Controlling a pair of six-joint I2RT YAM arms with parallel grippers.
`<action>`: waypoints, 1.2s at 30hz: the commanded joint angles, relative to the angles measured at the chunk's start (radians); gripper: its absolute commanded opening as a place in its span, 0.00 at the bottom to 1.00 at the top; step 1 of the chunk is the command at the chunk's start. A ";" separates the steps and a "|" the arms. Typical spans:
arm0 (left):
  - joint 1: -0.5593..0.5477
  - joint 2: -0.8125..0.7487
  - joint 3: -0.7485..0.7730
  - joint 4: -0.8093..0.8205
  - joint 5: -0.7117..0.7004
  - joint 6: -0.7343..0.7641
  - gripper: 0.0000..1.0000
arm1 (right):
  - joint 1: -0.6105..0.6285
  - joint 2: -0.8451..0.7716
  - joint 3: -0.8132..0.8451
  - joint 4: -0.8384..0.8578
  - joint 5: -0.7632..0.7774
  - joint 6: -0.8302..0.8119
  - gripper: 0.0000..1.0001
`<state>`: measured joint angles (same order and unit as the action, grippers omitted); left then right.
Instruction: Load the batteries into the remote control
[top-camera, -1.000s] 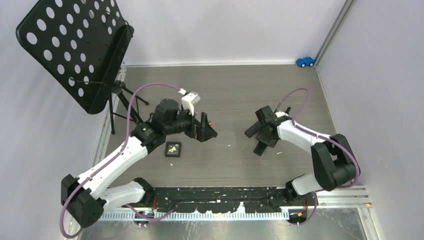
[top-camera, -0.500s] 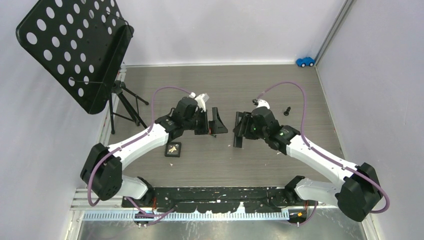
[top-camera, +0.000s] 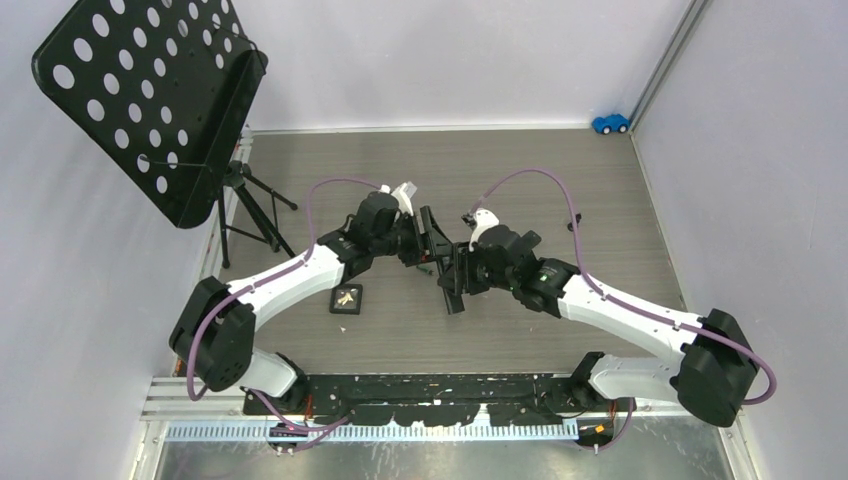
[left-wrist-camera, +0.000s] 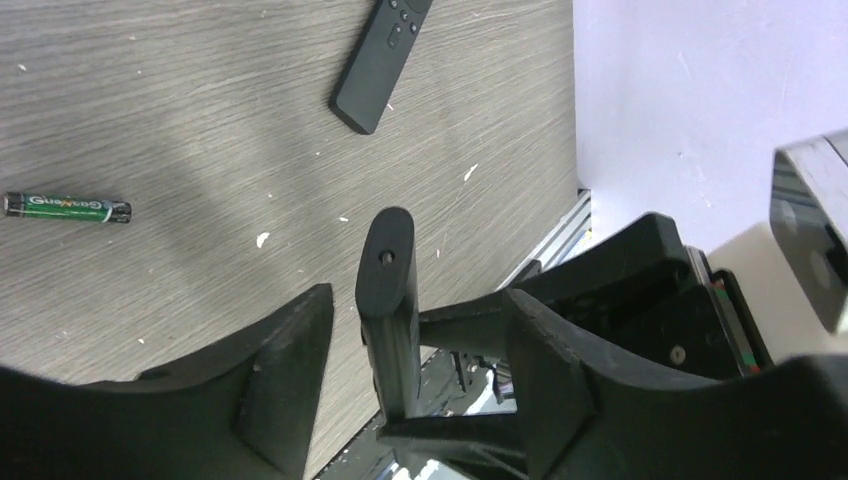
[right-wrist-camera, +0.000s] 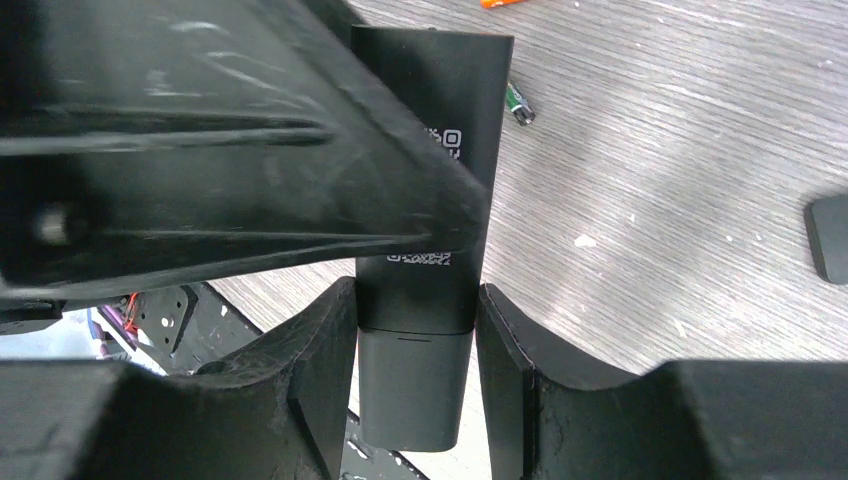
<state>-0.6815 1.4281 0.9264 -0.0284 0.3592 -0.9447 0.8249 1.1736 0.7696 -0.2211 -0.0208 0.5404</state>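
My right gripper (right-wrist-camera: 415, 300) is shut on a black remote (right-wrist-camera: 425, 200) and holds it off the table, in the middle of the top view (top-camera: 450, 290). My left gripper (left-wrist-camera: 418, 295) is open, its jaws standing on either side of that remote's end (left-wrist-camera: 388, 270) without touching it. A second black remote (left-wrist-camera: 383, 60) lies on the table. A dark green battery (left-wrist-camera: 67, 207) lies on the wood to its side. An orange battery (right-wrist-camera: 497, 3) and the end of a green one (right-wrist-camera: 519, 103) lie beyond the held remote. No blue battery shows.
A small black plate (top-camera: 346, 299) lies on the table near the left arm. A black perforated music stand (top-camera: 150, 90) on a tripod (top-camera: 250, 200) stands at the back left. A blue toy car (top-camera: 610, 123) sits in the back right corner. Walls close three sides.
Both arms have swung toward the middle. The right gripper carried the remote leftward, and the open left gripper moved right until its jaws straddle the remote's end.
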 joint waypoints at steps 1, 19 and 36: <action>-0.006 0.016 -0.009 0.085 0.019 -0.061 0.54 | 0.014 0.010 0.066 0.081 0.013 -0.031 0.34; 0.033 -0.008 0.004 0.071 0.099 0.016 0.00 | 0.014 -0.019 0.053 0.081 0.071 -0.017 0.84; 0.103 -0.073 0.047 0.424 0.072 -0.359 0.00 | -0.036 -0.285 -0.191 0.512 0.232 0.758 1.00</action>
<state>-0.5766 1.3708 0.9432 0.1955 0.4339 -1.1717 0.7879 0.8806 0.5728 0.1028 0.1585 1.1069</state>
